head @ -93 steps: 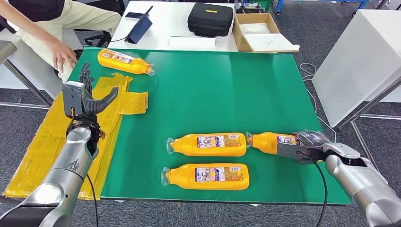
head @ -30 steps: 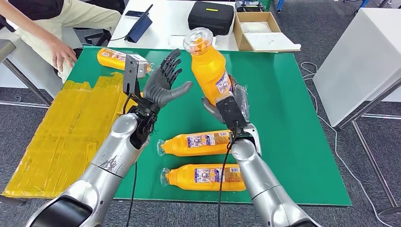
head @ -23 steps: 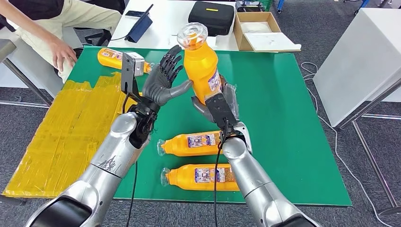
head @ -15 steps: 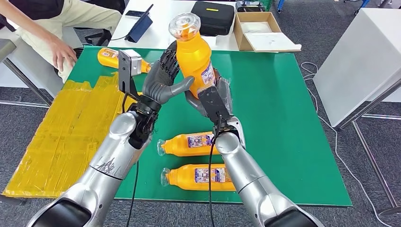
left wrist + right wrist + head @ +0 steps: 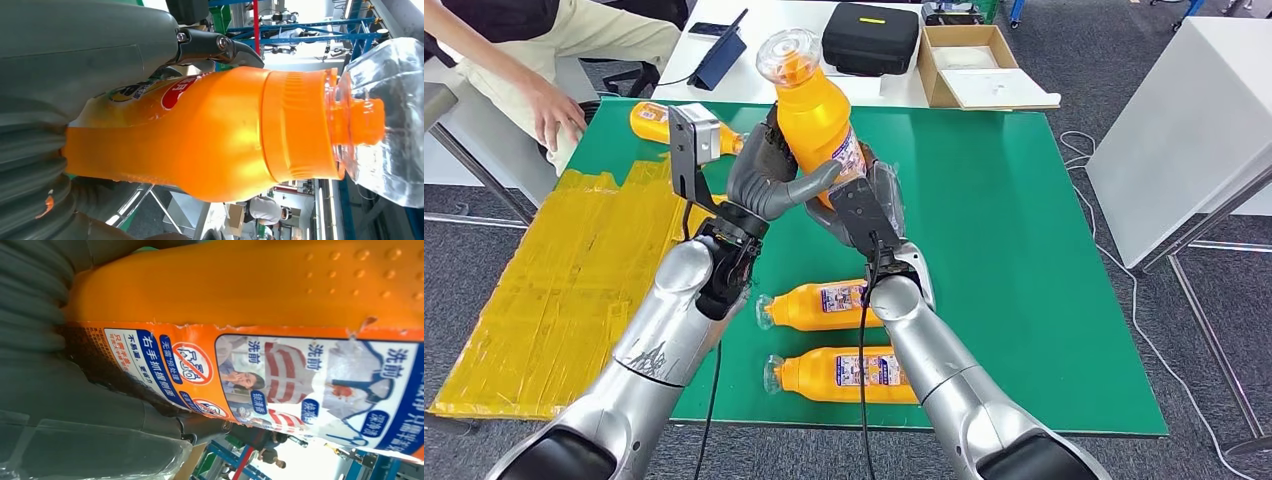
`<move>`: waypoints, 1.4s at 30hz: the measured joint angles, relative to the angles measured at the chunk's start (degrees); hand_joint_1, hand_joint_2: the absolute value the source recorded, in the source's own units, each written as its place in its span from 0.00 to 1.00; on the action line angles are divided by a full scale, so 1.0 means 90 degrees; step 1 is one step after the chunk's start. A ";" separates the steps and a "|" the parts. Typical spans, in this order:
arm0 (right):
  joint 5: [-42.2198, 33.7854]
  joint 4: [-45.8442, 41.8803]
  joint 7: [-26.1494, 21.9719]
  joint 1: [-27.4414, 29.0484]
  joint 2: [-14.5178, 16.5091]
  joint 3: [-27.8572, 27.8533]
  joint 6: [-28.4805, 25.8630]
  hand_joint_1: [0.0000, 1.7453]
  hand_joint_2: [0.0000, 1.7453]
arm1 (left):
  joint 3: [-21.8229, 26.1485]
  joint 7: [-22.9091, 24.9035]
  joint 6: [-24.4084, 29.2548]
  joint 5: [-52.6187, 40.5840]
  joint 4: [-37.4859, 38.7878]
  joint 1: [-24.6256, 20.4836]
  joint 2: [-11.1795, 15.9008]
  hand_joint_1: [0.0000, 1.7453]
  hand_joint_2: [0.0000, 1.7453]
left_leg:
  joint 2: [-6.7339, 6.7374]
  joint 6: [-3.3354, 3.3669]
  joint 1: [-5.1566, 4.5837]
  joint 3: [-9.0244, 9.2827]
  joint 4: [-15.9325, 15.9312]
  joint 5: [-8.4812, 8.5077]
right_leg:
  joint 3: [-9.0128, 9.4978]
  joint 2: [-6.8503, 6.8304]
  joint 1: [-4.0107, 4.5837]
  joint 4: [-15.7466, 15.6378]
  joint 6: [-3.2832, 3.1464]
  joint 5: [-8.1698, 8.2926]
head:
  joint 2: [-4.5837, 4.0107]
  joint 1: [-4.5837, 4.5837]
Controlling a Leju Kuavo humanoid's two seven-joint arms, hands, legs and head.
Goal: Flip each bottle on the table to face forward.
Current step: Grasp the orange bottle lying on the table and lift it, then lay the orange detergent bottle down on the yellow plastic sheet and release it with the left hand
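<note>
Orange bottle held up between both my hands, over the green tabletop.

My right hand (image 5: 856, 205) grips the orange bottle (image 5: 816, 120) low on its body, clear cap up, tilted, while my left hand (image 5: 764, 175) wraps it from the other side, thumb across the front. Below the raised bottle the green tabletop (image 5: 1004, 200) carries two lying bottles (image 5: 819, 305) (image 5: 849, 372); a fourth bottle (image 5: 659, 122) lies beyond it, beside yellow sheeting (image 5: 554, 290) and a person's hand (image 5: 554, 115). Behind stand a black case (image 5: 869, 38) and a cardboard box (image 5: 979, 65). My right wrist view shows the printed label (image 5: 280, 385) up close; my left wrist view shows the clear cap (image 5: 387, 120).
</note>
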 joint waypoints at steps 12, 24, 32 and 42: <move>-0.0002 0.0049 0.0000 -0.0008 0.0018 -0.0001 0.0000 1.00 1.00 | -0.0001 -0.0002 0.0000 0.0000 -0.0013 0.0035 0.0001 0.00 1.00 | 0.0000 0.0000 0.0000 0.0000 0.0000 0.0000 | 0.0000 0.0000 0.0000 0.0000 0.0000 0.0000 | 0.0000 0.0000; -0.0015 0.0075 0.0000 -0.0015 0.0032 -0.0001 -0.0015 1.00 1.00 | -0.0001 -0.0018 0.0016 0.0000 -0.0015 0.0054 0.0001 0.00 1.00 | 0.0000 0.0000 0.0000 0.0000 0.0000 0.0000 | 0.0000 0.0000 0.0000 0.0000 0.0000 0.0000 | 0.0000 0.0000; 0.0213 0.0194 0.0128 -0.0027 0.0044 0.0057 -0.0115 1.00 1.00 | 0.0009 -0.0185 0.0117 -0.0021 -0.0015 0.0160 0.0001 0.00 1.00 | 0.0000 0.0000 0.0000 0.0000 0.0000 0.0000 | 0.0000 0.0000 0.0000 0.0000 0.0000 0.0000 | 0.0000 -0.0001; 0.1022 0.0246 0.0953 -0.0090 0.0103 0.0961 -0.0381 0.99 1.00 | 0.0188 -0.0266 0.0213 -0.0091 0.0092 0.0164 0.0005 0.00 1.00 | 0.0004 0.0000 0.0000 0.0001 0.0000 0.0000 | -0.0004 0.0003 0.0000 0.0000 -0.0001 0.0000 | 0.0000 -0.0001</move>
